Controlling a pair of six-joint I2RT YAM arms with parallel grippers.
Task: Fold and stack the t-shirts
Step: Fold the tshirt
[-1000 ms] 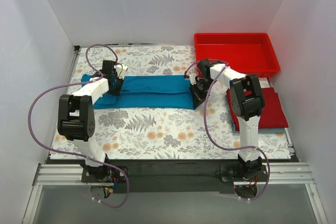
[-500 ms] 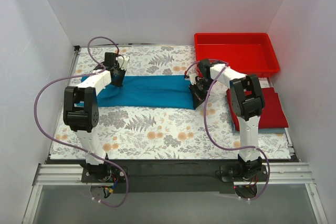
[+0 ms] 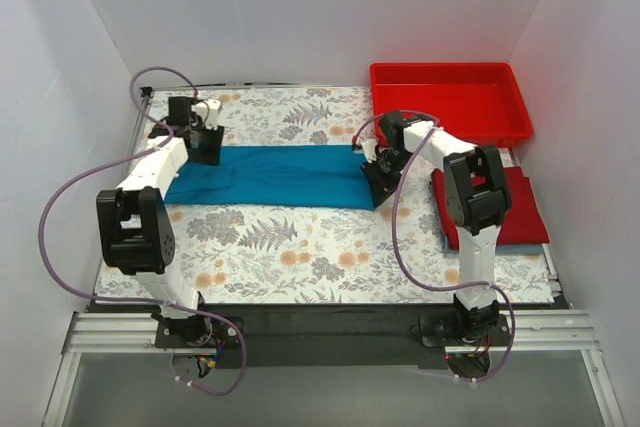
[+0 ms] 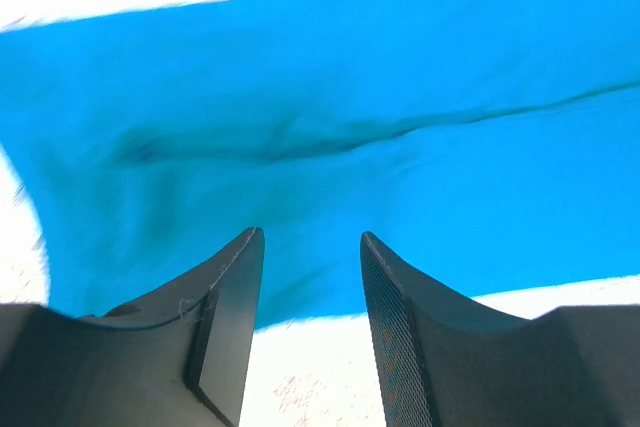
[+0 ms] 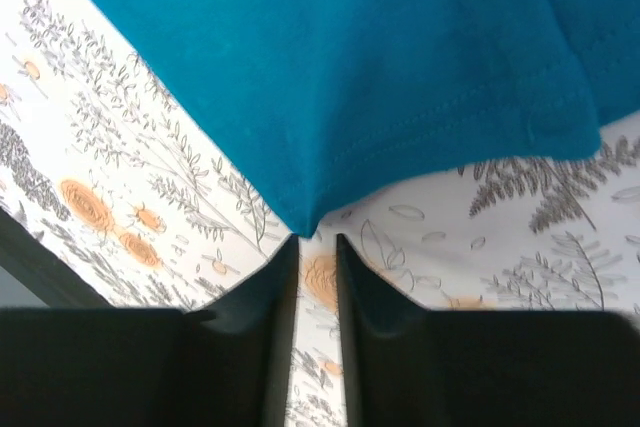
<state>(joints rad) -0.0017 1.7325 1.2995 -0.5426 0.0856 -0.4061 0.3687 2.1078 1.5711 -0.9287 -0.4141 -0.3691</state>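
Starting at the near edge, a dark rail (image 3: 320, 332) holds both arms. Past it lies the table (image 3: 300, 247), covered with a flat print of leaves and flowers. A wide strip of this print shows between the rail and the shirts, so there is room to move.

On the right, the red t-shirt (image 3: 515, 209) is folded into a neat rectangle close to the table's right edge. The right arm (image 3: 470, 197) hides part of it. A thin blue strip peeks out from under it. That is the bluish t-shirt (image 3: 500, 248), nearly all hidden.

Further in, the teal t-shirt (image 3: 275, 175) lies across the middle as a long soft band with small wrinkles. The right gripper (image 3: 378, 179) is at its right end. Its two black fingers (image 5: 255, 317) are very close, with only a thin slit between them. A pointed corner of the shirt, with a stitched hem, runs right into their tips and lies free there.

The left gripper (image 3: 203, 139) covers the shirt's far left corner. Its fingers (image 4: 225, 297) stand apart over the cloth edge with nothing between them, and one has a bumpy pad. That view is a bit blurry, but they do not touch the cloth.

Farthest back on the right is the red tray (image 3: 450, 72), hard shiny plastic with raised sides. White walls (image 3: 300, 17) close in the table on three sides.
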